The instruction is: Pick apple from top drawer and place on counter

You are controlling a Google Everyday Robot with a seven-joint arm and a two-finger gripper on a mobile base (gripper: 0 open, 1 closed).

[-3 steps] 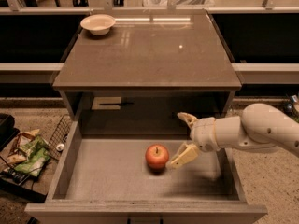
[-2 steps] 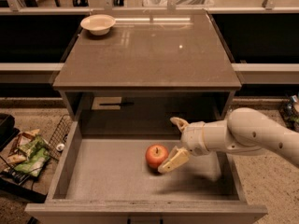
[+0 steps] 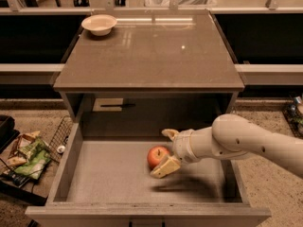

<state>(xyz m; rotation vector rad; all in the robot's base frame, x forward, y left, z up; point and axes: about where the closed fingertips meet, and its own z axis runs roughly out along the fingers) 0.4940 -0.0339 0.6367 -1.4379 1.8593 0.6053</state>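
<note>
The small red-orange apple (image 3: 156, 155) lies on the grey floor of the open top drawer (image 3: 113, 174), right of its middle. My gripper (image 3: 166, 150) reaches in from the right on a cream arm. Its fingers are open and stand on either side of the apple, one finger (image 3: 169, 133) behind it and one (image 3: 164, 167) in front, close to the fruit's right side. The apple rests on the drawer floor. The glossy grey-brown counter (image 3: 151, 56) lies above the drawer.
A shallow cream bowl (image 3: 99, 23) stands at the counter's far left corner. A wire basket (image 3: 61, 134) and a tray of snack packets (image 3: 26, 157) sit on the floor left of the drawer. Shelving runs behind and beside the cabinet.
My gripper has moved left across the drawer, from beside the apple to astride it. The apple has not moved.
</note>
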